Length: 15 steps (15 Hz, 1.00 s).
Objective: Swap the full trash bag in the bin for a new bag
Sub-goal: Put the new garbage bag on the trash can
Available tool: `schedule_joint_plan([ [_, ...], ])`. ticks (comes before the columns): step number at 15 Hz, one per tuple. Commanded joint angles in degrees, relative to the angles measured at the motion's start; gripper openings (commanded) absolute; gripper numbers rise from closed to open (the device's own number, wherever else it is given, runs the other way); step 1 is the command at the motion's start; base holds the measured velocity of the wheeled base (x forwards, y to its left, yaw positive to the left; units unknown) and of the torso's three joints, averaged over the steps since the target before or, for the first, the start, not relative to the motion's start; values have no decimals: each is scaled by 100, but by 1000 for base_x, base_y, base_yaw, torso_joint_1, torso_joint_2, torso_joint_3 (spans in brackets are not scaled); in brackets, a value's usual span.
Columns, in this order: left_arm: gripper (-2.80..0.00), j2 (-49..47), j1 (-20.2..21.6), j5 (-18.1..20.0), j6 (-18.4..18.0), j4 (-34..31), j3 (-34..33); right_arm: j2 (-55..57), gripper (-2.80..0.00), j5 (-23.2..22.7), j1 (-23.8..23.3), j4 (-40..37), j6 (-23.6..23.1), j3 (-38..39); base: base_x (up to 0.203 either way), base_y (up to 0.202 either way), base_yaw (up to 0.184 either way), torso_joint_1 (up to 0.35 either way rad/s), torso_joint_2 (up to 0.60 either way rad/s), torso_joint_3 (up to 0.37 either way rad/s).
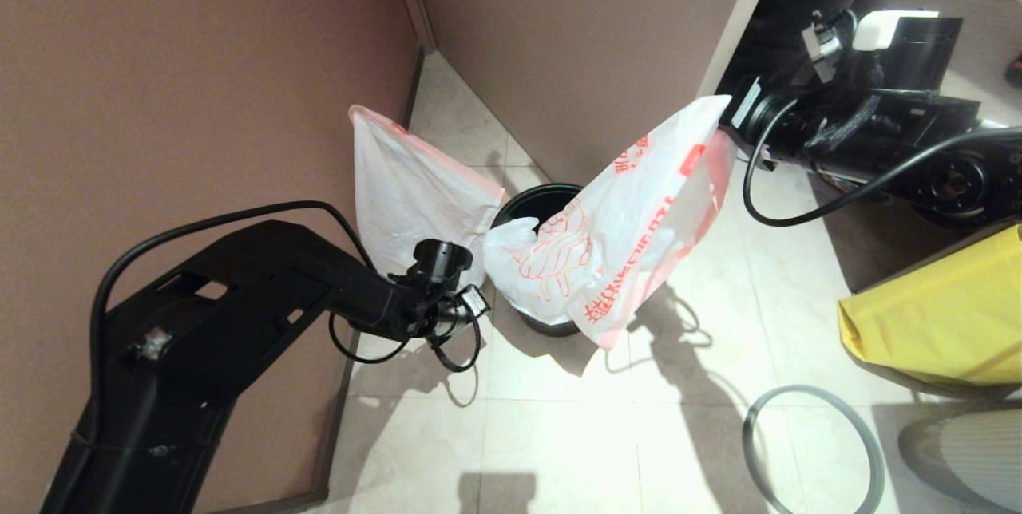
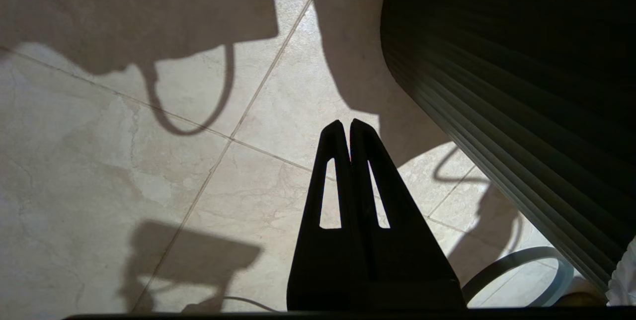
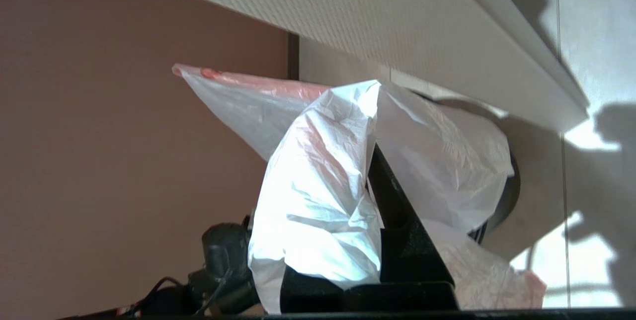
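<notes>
The new bag, thin white plastic with red cartoon print, hangs slanted over the small dark bin and covers its front. My right gripper is shut on the bag's upper corner; in the right wrist view the bag is bunched over one dark finger. A flat white sheet with pink edges stands left of the bin; I cannot tell if it belongs to the same bag. My left gripper is shut and empty, low beside the bin's ribbed wall. The full trash bag is out of view.
The bin stands in a corner between a brown wall and a panel. The grey ring rim lies on the tiled floor at the front right. A large yellow bag sits at the right.
</notes>
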<state>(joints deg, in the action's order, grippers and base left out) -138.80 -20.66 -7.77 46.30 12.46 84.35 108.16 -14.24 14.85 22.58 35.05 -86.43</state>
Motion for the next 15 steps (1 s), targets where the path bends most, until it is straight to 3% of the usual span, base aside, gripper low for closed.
schedule_joint_plan([
  [1, -280, -49, -17, -6, 28, 11, 25, 92, -280, 79, -6, 100, -26, 12, 0, 0, 0, 0, 0, 0],
  [4, -280, 50, -17, 9, 50, 34, 32, 296, -280, 492, -8, 115, -244, 38, 0, 0, 0, 0, 0, 0],
  [8, -280, 385, -74, 210, 96, 11, 194, 276, -280, 492, -43, 115, -262, 12, 0, 0, 0, 0, 0, 0],
  [12, -280, 74, -299, 519, 428, -288, 930, 232, -280, 449, 2, 115, -252, -34, 0, 0, 0, 0, 0, 0],
  [15, -280, 233, -283, 880, 779, -500, 1037, 195, -280, 449, 9, 115, -242, -49, 0, 0, 0, 0, 0, 0],
])
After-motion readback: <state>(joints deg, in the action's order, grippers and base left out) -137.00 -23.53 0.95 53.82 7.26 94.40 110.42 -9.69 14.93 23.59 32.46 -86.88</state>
